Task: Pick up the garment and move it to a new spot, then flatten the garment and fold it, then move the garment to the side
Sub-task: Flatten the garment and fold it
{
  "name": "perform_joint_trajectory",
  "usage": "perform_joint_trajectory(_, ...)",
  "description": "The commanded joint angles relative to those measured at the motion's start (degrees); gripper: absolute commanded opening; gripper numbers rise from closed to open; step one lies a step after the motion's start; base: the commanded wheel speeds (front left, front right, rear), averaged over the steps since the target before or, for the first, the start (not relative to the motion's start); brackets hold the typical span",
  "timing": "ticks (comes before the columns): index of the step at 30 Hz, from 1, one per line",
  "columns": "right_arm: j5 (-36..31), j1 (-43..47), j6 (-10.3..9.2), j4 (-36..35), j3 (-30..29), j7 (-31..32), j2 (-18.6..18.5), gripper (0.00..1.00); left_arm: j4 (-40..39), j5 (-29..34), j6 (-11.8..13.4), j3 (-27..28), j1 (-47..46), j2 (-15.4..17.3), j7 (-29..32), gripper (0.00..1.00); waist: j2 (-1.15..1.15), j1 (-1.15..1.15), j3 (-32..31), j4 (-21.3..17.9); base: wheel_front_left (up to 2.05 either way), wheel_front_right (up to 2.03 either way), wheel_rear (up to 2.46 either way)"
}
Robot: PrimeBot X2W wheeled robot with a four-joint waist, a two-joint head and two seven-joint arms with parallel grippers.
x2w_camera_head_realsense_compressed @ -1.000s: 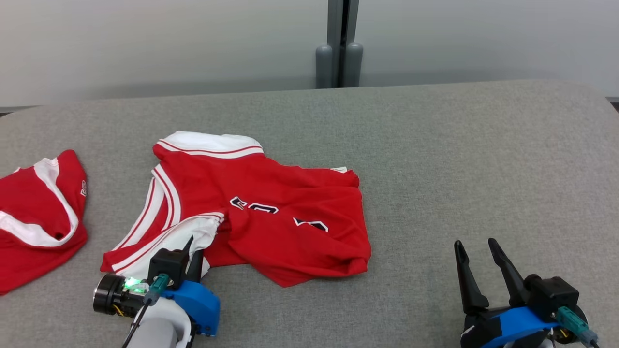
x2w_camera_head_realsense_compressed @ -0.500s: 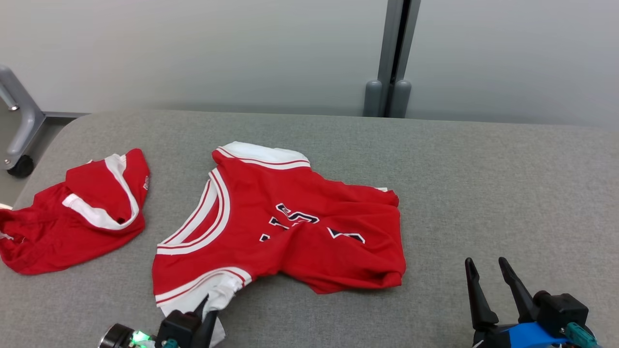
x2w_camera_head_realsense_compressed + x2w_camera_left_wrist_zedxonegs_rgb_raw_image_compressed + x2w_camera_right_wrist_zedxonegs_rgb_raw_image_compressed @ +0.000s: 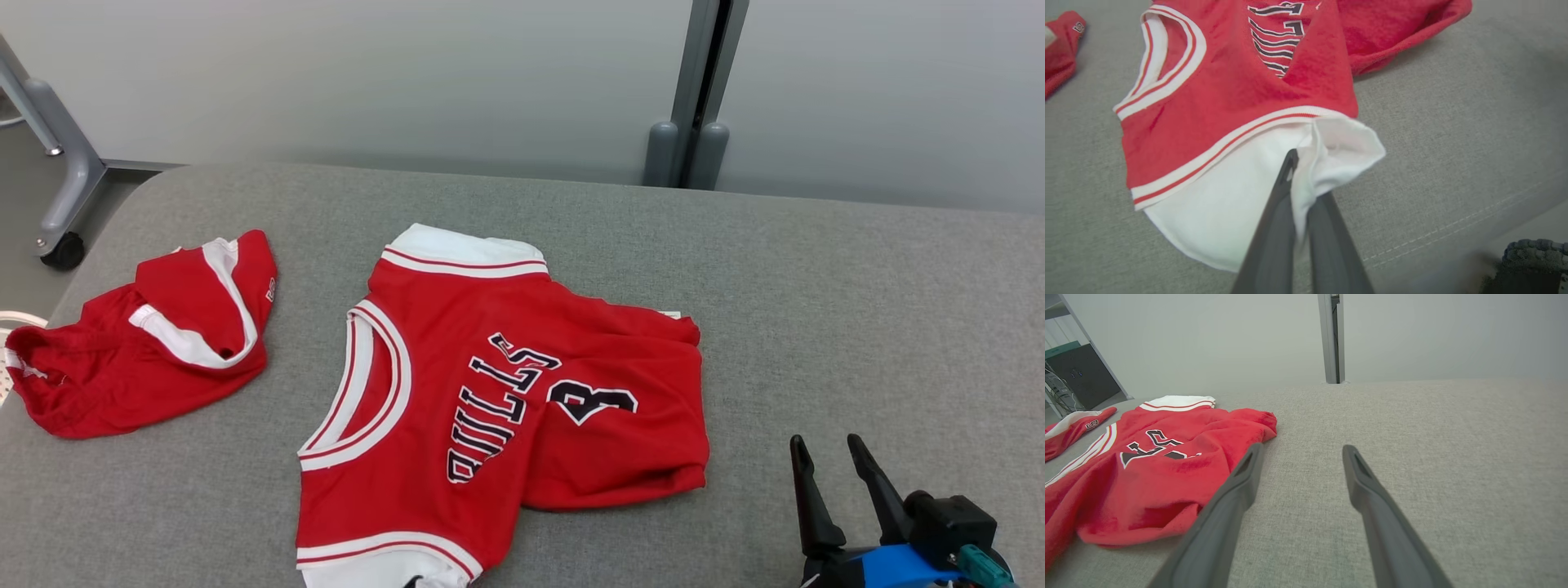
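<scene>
Red Bulls jersey (image 3: 482, 327), white shoulder edge pinched in left gripper (image 3: 1303, 179); rumpled hem nearer right gripper (image 3: 825, 445), jaws spread.

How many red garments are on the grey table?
2. The jersey lies central on the table, its white edge pinched in the left gripper. The second red garment lies crumpled near the left end, apart from it. Anything under the folds would be hidden.

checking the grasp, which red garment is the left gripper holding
The lettered jersey: the left gripper pinches its white edge. The crumpled red garment lies apart.
</scene>
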Motion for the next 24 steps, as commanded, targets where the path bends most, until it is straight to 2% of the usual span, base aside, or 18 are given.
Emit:
perform_joint_trajectory(1, 0.0, 0.1, 0.01, 0.2, 0.1, -0.2, -0.2, 1.00, -0.8, -0.8, 0.3, 0.5, -1.1, -0.9, -1.0, 1.00, 0.00, -0.01, -0.2, -0.1, 0.00, 0.00, 0.00)
perform_joint_trajectory(9, -0.3, 0.3, 0.01, 0.5, -0.1, -0.2, -0.2, 1.00, -4.5, -4.0, 0.4, 3.7, -5.2, -1.8, -9.9, 1.00, 0.00, -0.01, -1.1, -0.9, 0.00, 0.00, 0.00)
perform_joint_trajectory(19, 0.0, 0.4, 0.01, 0.9, 0.1, -0.2, -0.2, 1.00, -2.8, -6.8, 7.0, 14.4, -8.4, -2.6, -19.9, 1.00, 0.00, -0.01, -1.7, -3.3, 0.00, 0.00, 0.00)
perform_joint_trajectory(24, -0.2, 0.1, 0.01, 0.7, -0.1, -0.2, -0.2, 1.00, -0.4, -7.7, 8.2, 17.4, -9.7, -3.2, -22.1, 1.00, 0.00, -0.01, -1.5, -3.9, 0.00, 0.00, 0.00)
